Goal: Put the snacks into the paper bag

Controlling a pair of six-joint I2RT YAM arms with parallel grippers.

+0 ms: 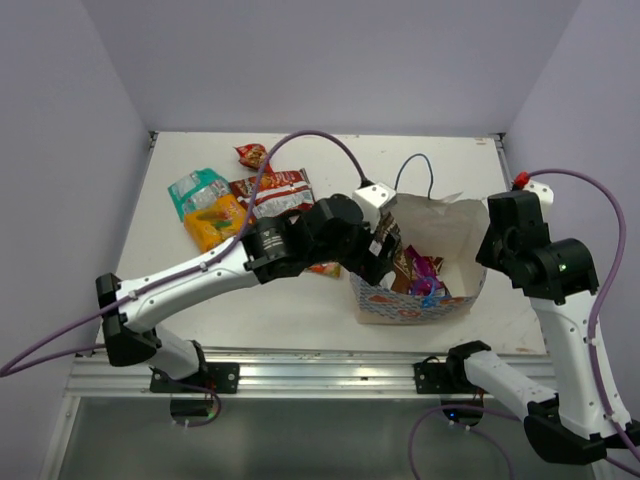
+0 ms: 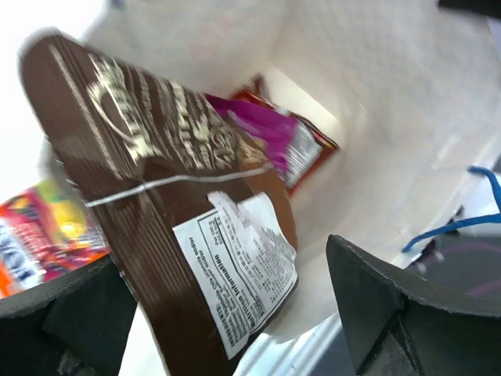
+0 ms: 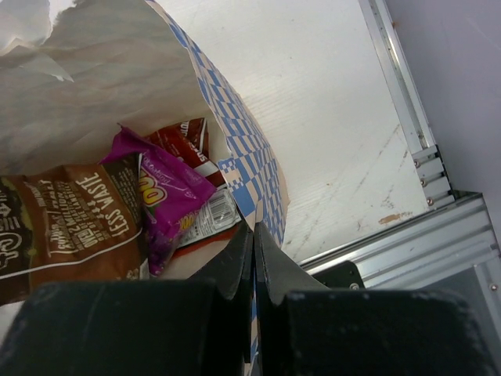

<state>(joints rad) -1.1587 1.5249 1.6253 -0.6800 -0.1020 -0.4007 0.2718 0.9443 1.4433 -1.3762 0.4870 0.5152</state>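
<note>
The paper bag (image 1: 420,308) stands open at centre right, blue-and-red print outside, white inside. My left gripper (image 1: 385,250) is over its left rim with jaws wide apart. In the left wrist view the left gripper (image 2: 227,313) is open; a brown packet (image 2: 156,196) leans against one finger (image 2: 70,321), blurred, inside the bag's white wall (image 2: 391,117). Purple (image 2: 266,129) and red (image 2: 317,141) packets lie deeper in. My right gripper (image 1: 488,260) is shut on the bag's right rim; the right wrist view shows that gripper (image 3: 254,235) pinching the chequered wall (image 3: 235,141), with brown (image 3: 70,211) and purple (image 3: 160,196) packets inside.
On the table left of the bag lie a teal packet (image 1: 197,187), an orange-yellow packet (image 1: 213,220), a red-and-silver chip bag (image 1: 272,190) and a small red packet (image 1: 252,155). An orange packet (image 1: 323,269) peeks from under the left arm. A blue cord handle (image 2: 462,223) hangs off the bag.
</note>
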